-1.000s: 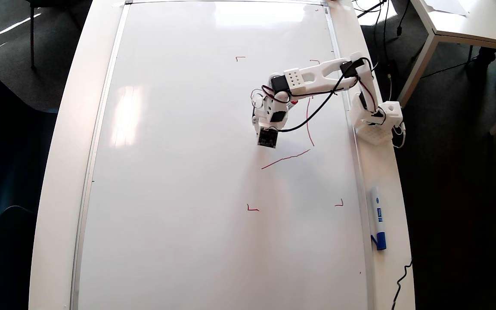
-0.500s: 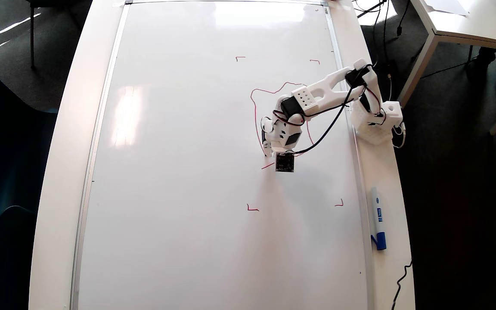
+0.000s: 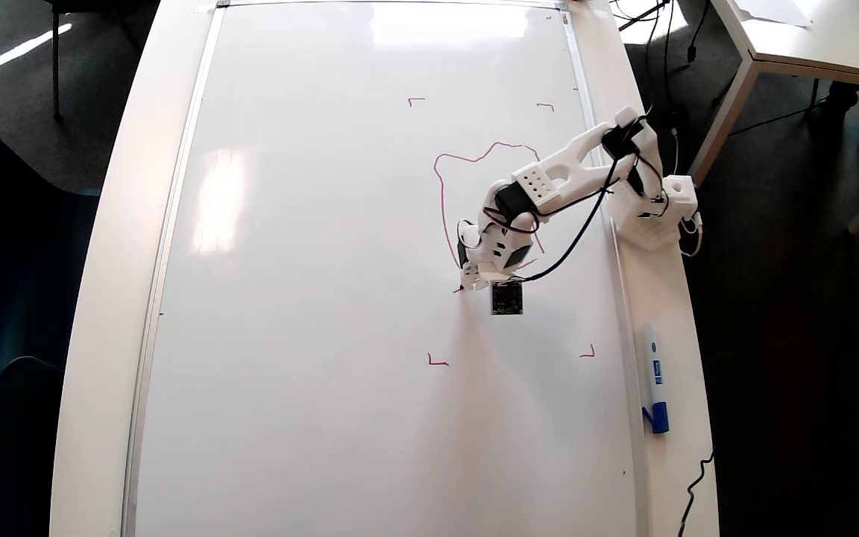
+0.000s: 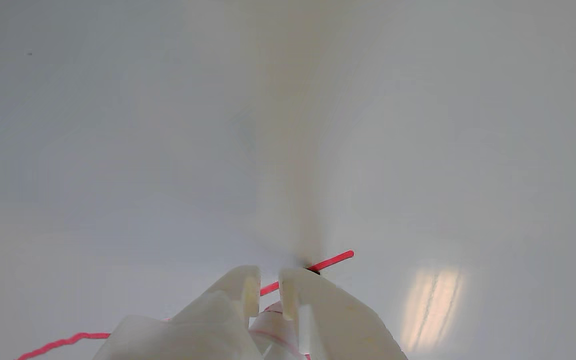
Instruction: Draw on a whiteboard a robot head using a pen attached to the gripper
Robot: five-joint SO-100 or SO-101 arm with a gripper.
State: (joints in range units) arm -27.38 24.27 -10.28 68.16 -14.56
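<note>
Gripper (image 4: pixel 269 285) fingers (image 4: pixel 248 290) nearly together, narrow gap, clamped on pen (image 4: pixel 274 327). Pen mostly hidden between fingers, long axis steep, tip down on whiteboard (image 3: pixel 310 298); exact tilt cannot tell. In overhead view gripper (image 3: pixel 468 282) sits in board's right half, nearer right edge, at lower-left corner of robot head (image 3: pixel 442 201) outline. Red stroke (image 4: pixel 332 260) runs past fingertips toward upper right in wrist view. Blue-capped marker (image 3: pixel 654 377) lies outside board's right frame, long axis along it, cap toward bottom.

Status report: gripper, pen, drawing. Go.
Gripper shut on pen, tip down on whiteboard. Robot head only a partial red outline. Blue-capped marker off the board, nothing in the way.
</note>
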